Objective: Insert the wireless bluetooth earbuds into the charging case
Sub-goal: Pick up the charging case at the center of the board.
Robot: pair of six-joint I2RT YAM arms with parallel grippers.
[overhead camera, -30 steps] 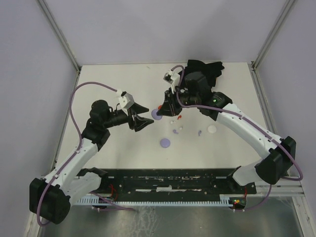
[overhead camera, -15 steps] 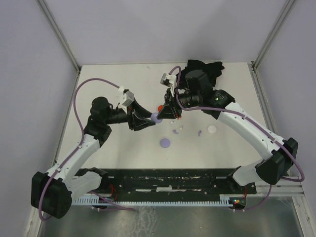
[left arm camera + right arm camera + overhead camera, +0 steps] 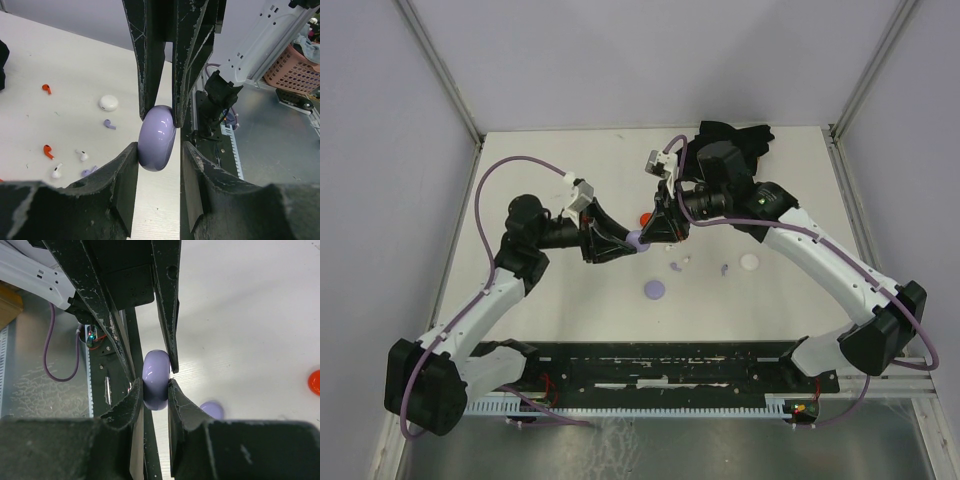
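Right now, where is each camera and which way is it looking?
Top camera: above and behind the arms, looking down on the table; both whole arms show.
Left wrist camera: on the left arm, facing the right arm; left gripper fingers frame the bottom.
Right wrist camera: on the right arm, facing the left arm; right gripper fingers frame the bottom.
Shared: both wrist views show the lavender case.

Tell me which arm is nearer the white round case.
Right. The right arm passes close beside the white case, and the right gripper clamps the lavender case further left. The left arm comes in from the far left; the left gripper reaches only that lavender case.
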